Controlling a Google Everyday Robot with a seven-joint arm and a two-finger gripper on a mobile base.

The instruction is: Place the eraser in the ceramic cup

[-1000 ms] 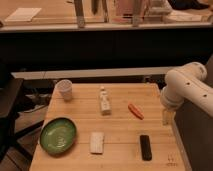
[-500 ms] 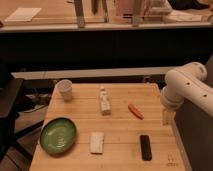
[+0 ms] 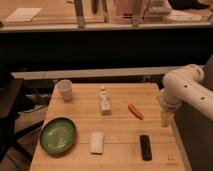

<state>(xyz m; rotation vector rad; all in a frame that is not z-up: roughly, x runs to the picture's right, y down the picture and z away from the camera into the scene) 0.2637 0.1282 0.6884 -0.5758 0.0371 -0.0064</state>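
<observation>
The gripper (image 3: 166, 119) hung released and empty, the eraser (image 3: 145, 147) lying ungrasped near it. The ceramic cup (image 3: 65, 89) stood across the table (image 3: 120, 131).

One eraser (image 3: 145, 147), cup (image 3: 64, 90), dish (image 3: 58, 135), slab (image 3: 97, 142), bottle (image 3: 105, 101), orange stick (image 3: 135, 111), claw (image 3: 166, 120) beside table (image 3: 120, 131).
</observation>
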